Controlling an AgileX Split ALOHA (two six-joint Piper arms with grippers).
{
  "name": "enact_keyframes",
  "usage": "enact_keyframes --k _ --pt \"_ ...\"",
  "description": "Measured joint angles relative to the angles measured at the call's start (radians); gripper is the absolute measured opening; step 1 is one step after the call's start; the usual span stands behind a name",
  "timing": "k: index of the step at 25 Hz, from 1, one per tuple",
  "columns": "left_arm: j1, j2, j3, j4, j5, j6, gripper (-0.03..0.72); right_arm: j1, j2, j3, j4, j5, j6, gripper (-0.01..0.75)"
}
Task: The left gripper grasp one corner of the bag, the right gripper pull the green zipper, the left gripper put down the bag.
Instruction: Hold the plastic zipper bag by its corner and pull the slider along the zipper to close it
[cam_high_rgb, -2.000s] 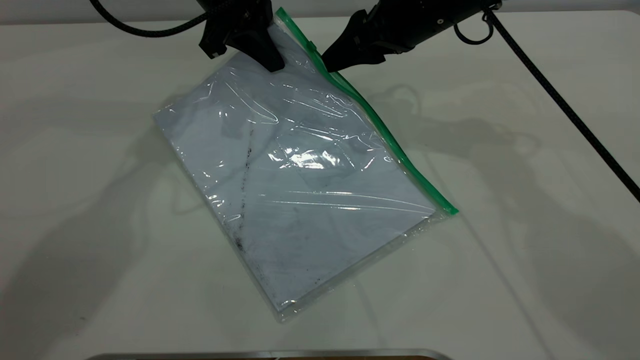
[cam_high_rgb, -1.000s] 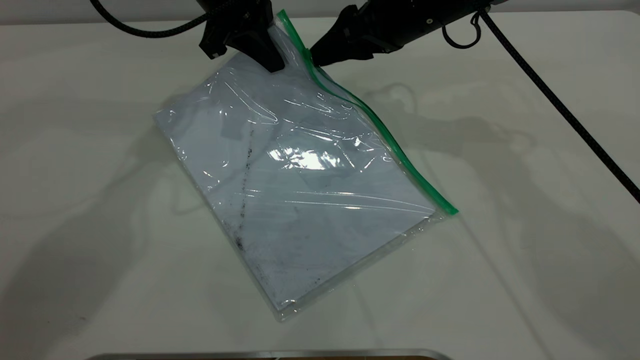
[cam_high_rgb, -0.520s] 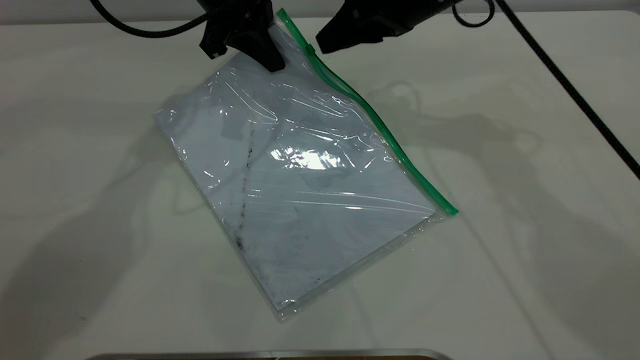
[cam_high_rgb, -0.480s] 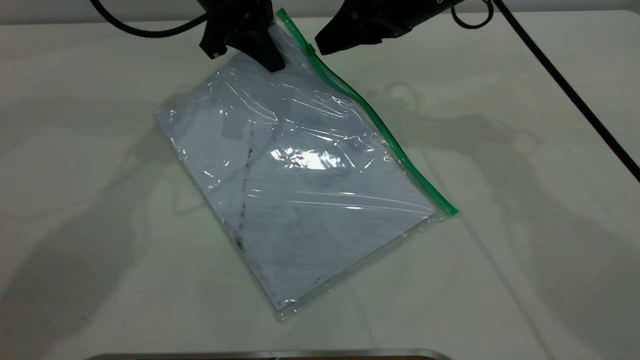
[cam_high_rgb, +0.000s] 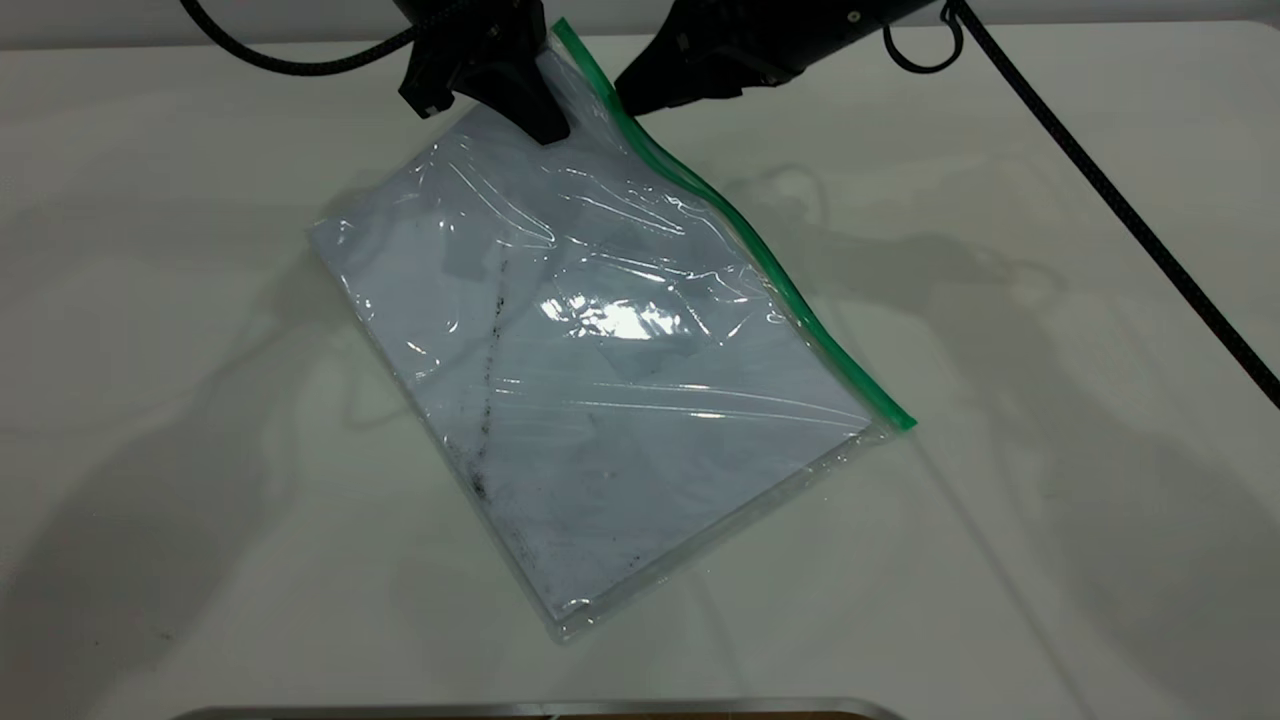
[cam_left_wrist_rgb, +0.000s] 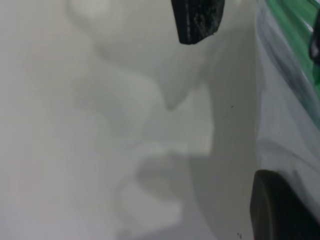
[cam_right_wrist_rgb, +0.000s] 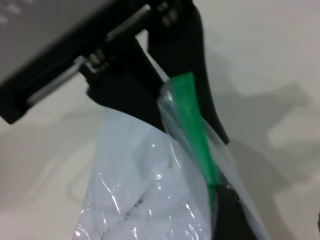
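Note:
The clear bag (cam_high_rgb: 600, 350) with a white sheet and a dark smudge line lies slanted on the table, its far corner lifted. My left gripper (cam_high_rgb: 545, 125) is shut on that corner, at the far end of the green zipper (cam_high_rgb: 760, 260). The right wrist view shows the left gripper (cam_right_wrist_rgb: 167, 107) clamped on the bag just beside the green strip (cam_right_wrist_rgb: 192, 120). My right gripper (cam_high_rgb: 628, 100) is at the zipper just below the held corner and hides the slider tab. It is open. One of its fingers (cam_right_wrist_rgb: 230, 215) lies against the strip, and the other shows only at the picture's edge.
The white table (cam_high_rgb: 1000, 450) spreads around the bag on all sides. A metal-edged object (cam_high_rgb: 540, 710) lies at the table's near edge. The right arm's black cable (cam_high_rgb: 1120, 200) runs across the right side.
My right gripper drew back from the zipper, then came in again and now sits over the slider tab. The left gripper and the bag have stayed in place.

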Motion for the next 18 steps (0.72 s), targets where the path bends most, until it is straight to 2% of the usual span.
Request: enact_keyframes --k 10,18 --pt "0.0 0.0 0.0 0.001 -0.001 -0.001 0.055 -0.003 0.006 0.0 -0.008 0.059 0.0 0.466" --pt "0.0 0.0 0.0 0.0 0.0 -0.004 0.055 0.014 -0.029 0.0 -0.026 0.038 0.036 0.466"
